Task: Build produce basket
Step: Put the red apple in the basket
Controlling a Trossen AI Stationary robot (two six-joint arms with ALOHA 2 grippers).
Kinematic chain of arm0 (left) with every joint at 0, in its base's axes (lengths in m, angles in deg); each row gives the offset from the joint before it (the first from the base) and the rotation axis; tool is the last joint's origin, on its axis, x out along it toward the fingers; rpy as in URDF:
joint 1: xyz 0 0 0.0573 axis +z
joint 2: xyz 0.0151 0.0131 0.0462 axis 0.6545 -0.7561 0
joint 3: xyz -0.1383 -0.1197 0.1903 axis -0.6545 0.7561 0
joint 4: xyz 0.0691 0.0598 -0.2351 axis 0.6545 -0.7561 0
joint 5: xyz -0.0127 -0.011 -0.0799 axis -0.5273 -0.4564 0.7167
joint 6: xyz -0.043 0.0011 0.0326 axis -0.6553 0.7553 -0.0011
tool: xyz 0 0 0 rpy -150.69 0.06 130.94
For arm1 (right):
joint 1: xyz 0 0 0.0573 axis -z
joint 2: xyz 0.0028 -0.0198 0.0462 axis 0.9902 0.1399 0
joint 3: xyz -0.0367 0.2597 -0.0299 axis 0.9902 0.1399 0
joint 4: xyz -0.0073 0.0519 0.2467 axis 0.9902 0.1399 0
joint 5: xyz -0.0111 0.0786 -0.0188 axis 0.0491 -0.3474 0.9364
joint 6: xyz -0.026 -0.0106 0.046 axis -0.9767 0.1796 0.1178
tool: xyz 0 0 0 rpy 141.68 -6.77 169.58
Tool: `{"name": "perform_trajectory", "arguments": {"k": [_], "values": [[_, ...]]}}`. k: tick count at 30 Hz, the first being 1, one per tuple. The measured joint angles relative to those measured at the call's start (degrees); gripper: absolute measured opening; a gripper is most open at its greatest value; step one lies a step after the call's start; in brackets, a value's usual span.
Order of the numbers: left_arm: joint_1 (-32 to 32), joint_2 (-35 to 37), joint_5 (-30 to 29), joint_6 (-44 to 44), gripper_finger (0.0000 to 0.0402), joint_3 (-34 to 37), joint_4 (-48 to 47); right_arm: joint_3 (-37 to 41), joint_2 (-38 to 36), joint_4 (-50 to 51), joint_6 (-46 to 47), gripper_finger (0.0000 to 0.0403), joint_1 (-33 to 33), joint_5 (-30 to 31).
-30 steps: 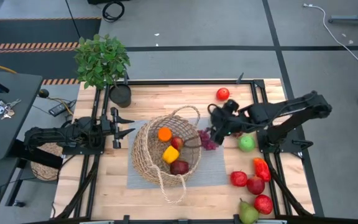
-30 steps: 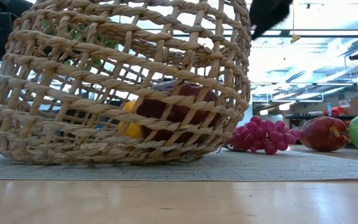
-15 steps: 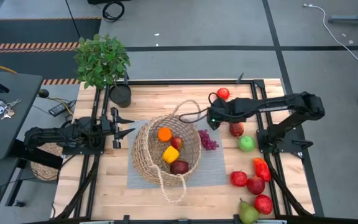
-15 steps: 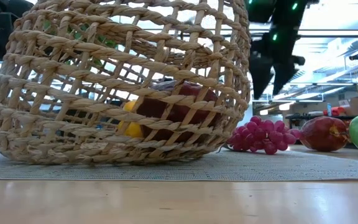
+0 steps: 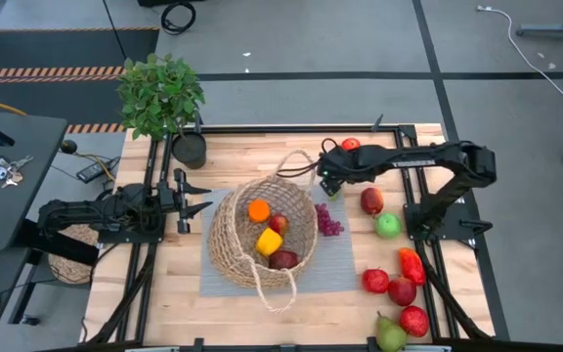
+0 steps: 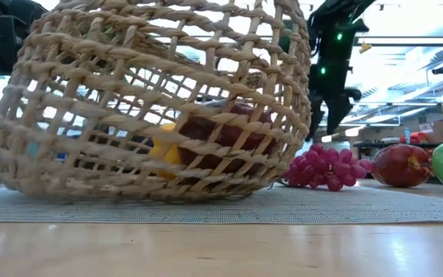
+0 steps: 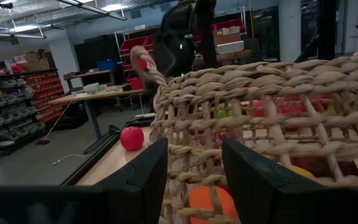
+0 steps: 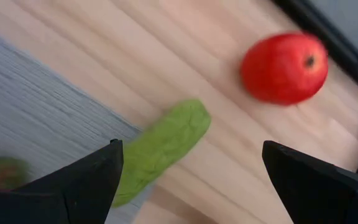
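Wicker basket (image 5: pixel 262 235) sits on the grey mat (image 5: pixel 340 259) mid-surface, already holding some produce; more lies along the right edge. Right gripper (image 5: pixel 324 171) hovers just off the basket's far-right rim, jaws spread wide and empty. Directly below them, by the wrist view, lies a green cucumber-like vegetable (image 8: pixel 160 149), long axis slanting across the gap, half on the mat. Left gripper (image 5: pixel 195 196), jaws apart, waits beside the basket's left wall.
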Motion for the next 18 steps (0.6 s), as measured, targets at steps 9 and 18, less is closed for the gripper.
{"name": "perform_trajectory", "arguments": {"k": [9, 18], "values": [[0.0, 0.0, 0.0, 0.0, 0.0160, 0.0, 0.0, 0.2, -13.4, -2.7, -1.4, 0.0380, -2.6, -0.7], [0.0, 0.0, 0.0, 0.0, 0.0160, 0.0, 0.0, 7.6, -22.3, -7.0, -1.8, 0.0373, 8.4, -3.1]]}}
